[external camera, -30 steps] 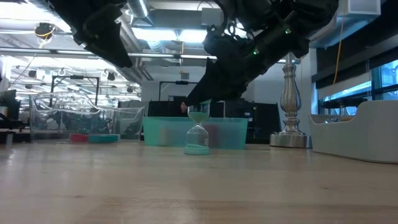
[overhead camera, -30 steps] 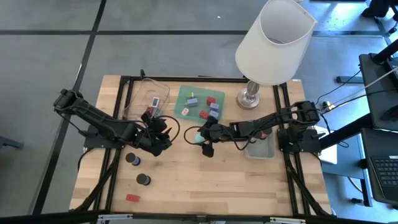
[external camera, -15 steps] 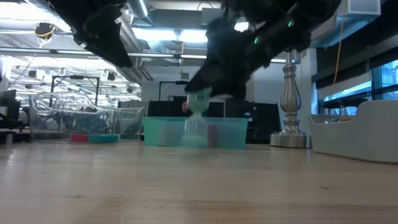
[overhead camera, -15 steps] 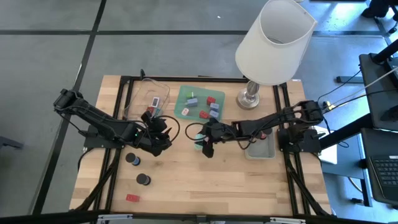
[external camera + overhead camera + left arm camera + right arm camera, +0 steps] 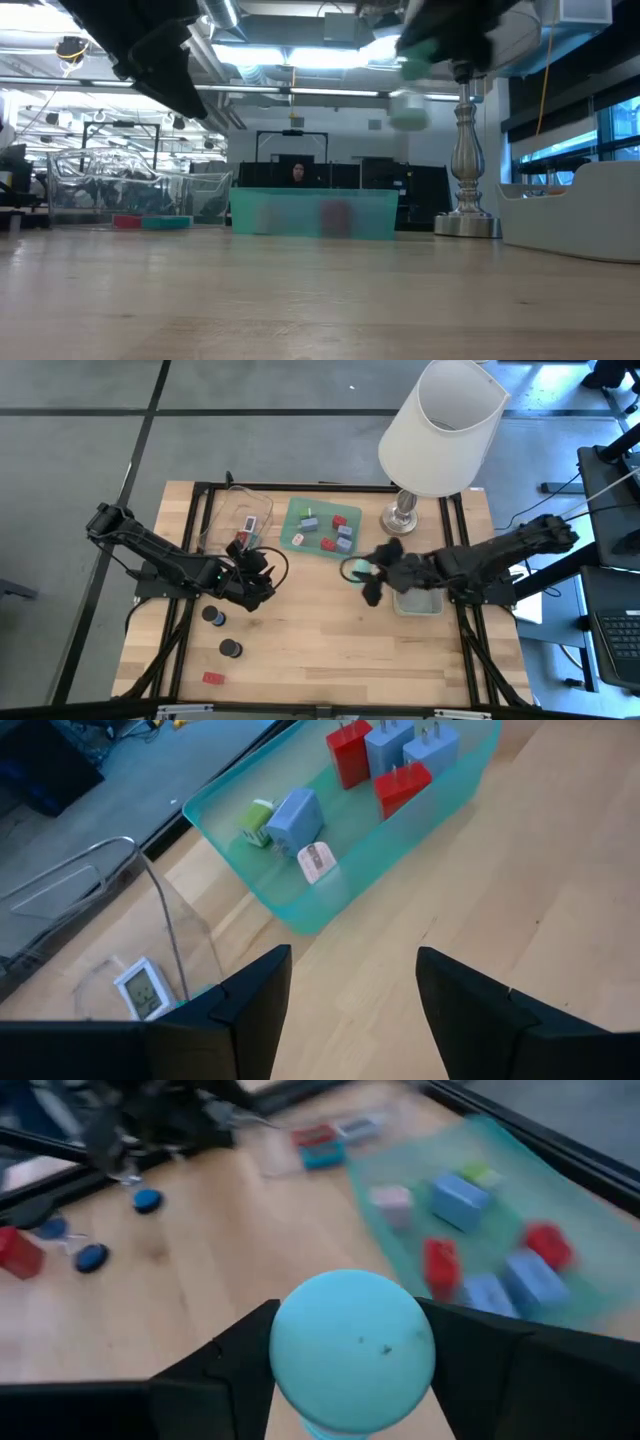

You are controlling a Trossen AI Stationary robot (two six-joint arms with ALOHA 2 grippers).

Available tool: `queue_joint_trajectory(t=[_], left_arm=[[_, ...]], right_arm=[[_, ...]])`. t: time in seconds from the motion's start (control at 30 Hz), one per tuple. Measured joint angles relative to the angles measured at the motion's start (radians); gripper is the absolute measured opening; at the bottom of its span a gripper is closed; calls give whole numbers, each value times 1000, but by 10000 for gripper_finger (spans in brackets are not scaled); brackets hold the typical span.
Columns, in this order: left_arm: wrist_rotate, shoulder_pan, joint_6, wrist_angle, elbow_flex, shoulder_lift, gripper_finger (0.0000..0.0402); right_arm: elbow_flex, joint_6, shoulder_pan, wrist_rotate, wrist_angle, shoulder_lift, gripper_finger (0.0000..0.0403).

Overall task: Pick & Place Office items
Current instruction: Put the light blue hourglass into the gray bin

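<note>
Above the table, right gripper jaws clamping mint-green hourglass, left gripper jaws half-open, empty

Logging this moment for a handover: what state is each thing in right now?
Right gripper: shut on the mint hourglass, raised off the table.
Mint hourglass: held, lifted.
Left gripper: jaws apart, empty, near the green tray.
Green tray: on the table, holding plug blocks.
Clear tray: on the table, holds a few pieces.
Two black-capped hourglasses: loose on the wood.
Red block: loose near the table's front edge.
</note>
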Motion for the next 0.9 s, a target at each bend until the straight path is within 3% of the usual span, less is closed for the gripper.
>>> queue_joint_trajectory(t=[0.27, 0.43, 0.67, 0.9], left_arm=[[10, 0, -33, 2, 0, 0, 213], [12, 0, -41, 3, 0, 0, 212], [13, 0, -41, 4, 0, 0, 212], [12, 0, -41, 4, 0, 0, 213]], right_arm=[[0, 491, 253, 280, -428, -86, 210], [0, 843, 404, 369, -674, -71, 207], [0, 1268, 531, 346, -986, -20, 207], [0, 1498, 591, 170, -1171, 56, 207]])
